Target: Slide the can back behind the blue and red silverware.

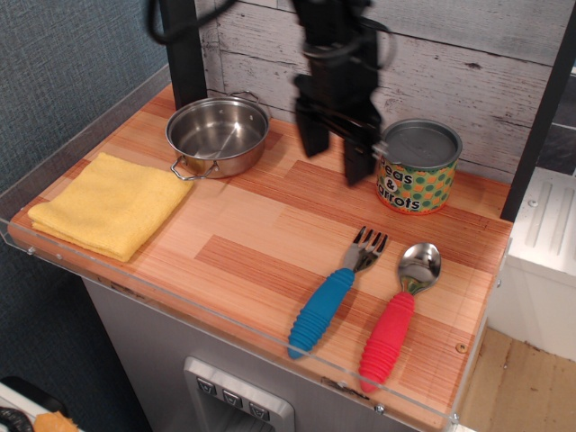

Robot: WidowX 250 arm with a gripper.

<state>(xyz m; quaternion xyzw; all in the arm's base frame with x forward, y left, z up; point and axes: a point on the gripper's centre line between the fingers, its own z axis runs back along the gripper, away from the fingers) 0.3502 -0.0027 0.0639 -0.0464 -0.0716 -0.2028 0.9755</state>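
Note:
The can (418, 166), with a grey lid and a yellow dotted "peas & carrots" label, stands upright at the back right of the counter, behind the silverware. The fork with the blue handle (328, 301) and the spoon with the red handle (396, 315) lie side by side near the front right. My gripper (334, 159) hangs just left of the can, lifted off the counter. Its fingers (359, 162) are apart and hold nothing. It looks slightly blurred.
A steel pot (218, 135) sits at the back left. A folded yellow cloth (112, 204) lies at the left front. A clear plastic rim (225, 322) runs along the counter's front edge. A whitewashed plank wall (477, 63) stands behind.

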